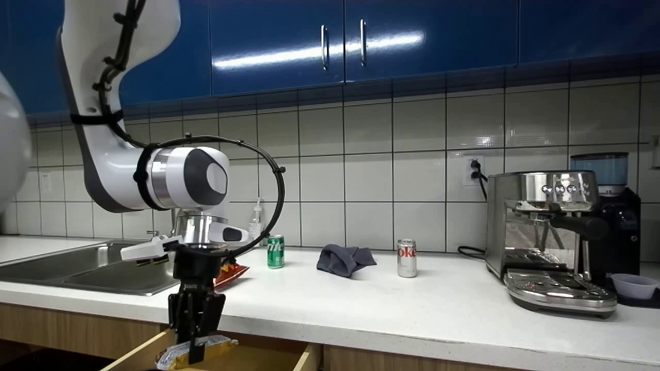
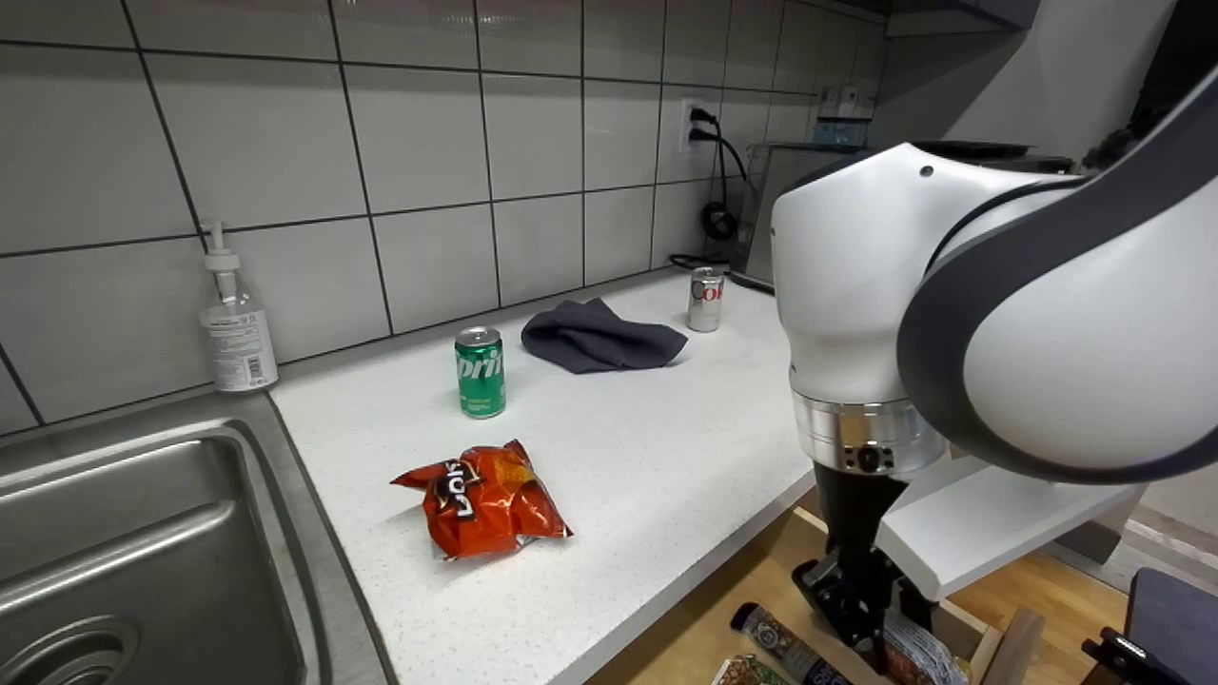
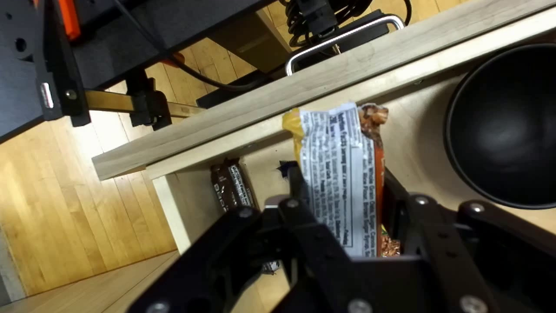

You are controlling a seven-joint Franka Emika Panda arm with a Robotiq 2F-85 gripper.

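My gripper (image 1: pixel 195 344) points down into an open wooden drawer (image 1: pixel 144 351) below the counter. It is shut on a wrapped snack bar (image 3: pixel 336 174) with a white printed back and yellow and orange edges. The bar lies between both fingers in the wrist view and also shows in both exterior views (image 1: pixel 175 356) (image 2: pixel 918 652). The bar's near end is hidden by the gripper. A brown-wrapped bar (image 3: pixel 230 184) lies in the drawer left of the fingers. A black bowl (image 3: pixel 508 126) sits in the drawer to the right. Part of another packet (image 3: pixel 389 245) shows below the right finger.
On the white counter (image 1: pixel 330 301) stand a green Sprite can (image 2: pixel 481 373), a red Doritos bag (image 2: pixel 490 504), a dark grey cloth (image 1: pixel 343 260), a Coke can (image 1: pixel 407 259) and an espresso machine (image 1: pixel 546 242). A steel sink (image 2: pixel 257 533) and soap bottle (image 2: pixel 235 328) are beside them.
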